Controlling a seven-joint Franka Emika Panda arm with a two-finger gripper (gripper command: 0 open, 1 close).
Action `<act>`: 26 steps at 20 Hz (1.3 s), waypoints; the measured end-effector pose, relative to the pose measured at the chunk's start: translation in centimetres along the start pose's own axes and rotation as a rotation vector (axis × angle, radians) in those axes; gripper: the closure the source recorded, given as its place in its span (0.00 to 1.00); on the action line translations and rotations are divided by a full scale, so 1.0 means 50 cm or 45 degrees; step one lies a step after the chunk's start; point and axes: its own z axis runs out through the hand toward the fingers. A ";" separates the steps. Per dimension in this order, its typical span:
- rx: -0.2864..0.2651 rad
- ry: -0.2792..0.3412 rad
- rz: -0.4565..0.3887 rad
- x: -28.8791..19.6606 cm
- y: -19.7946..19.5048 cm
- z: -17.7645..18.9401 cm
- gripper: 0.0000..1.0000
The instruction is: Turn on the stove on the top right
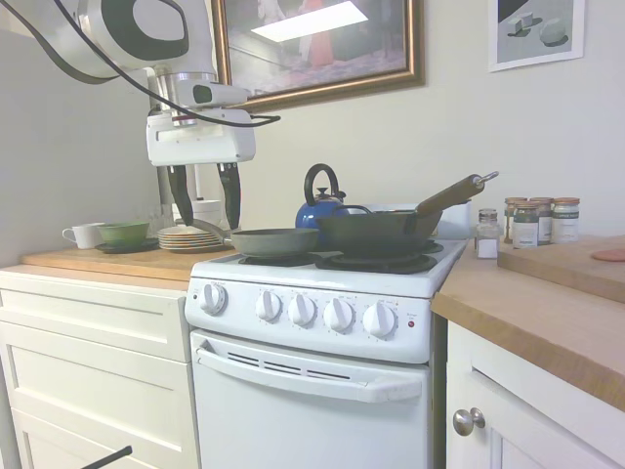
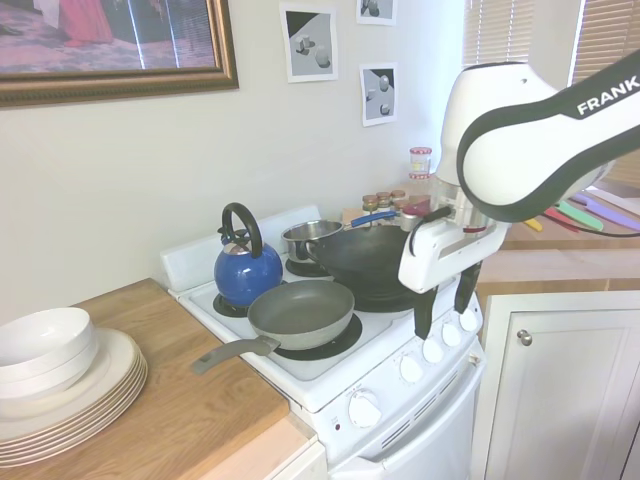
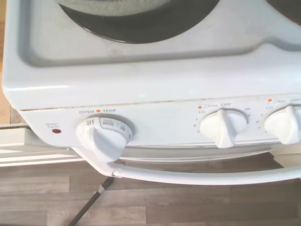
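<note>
The stove [image 1: 312,391] is a narrow white range with five round white knobs [image 1: 302,310] along its front panel, a small red light [image 1: 411,323] and a white door handle [image 1: 312,376]. My gripper [image 1: 209,225] hangs open in the air, above and in front of the panel, touching nothing. From the other side the gripper [image 2: 443,322] shows in front of the knob row [image 2: 411,369]. The wrist view looks down on the oven temperature knob [image 3: 101,136], which points to OFF, and on two burner knobs [image 3: 223,126].
A grey frying pan [image 1: 273,240], a dark wok [image 1: 381,233], a blue kettle [image 1: 320,210] and a small pot [image 2: 308,238] stand on the burners. Plates [image 1: 187,237], a green bowl [image 1: 122,234] and a cup sit on the left counter. Spice jars [image 1: 535,221] stand on the right counter.
</note>
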 end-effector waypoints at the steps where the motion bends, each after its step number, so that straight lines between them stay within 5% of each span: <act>1: -0.001 -0.001 0.000 0.000 0.000 0.001 0.00; 26: -0.120 -0.010 0.212 0.177 0.108 0.199 0.00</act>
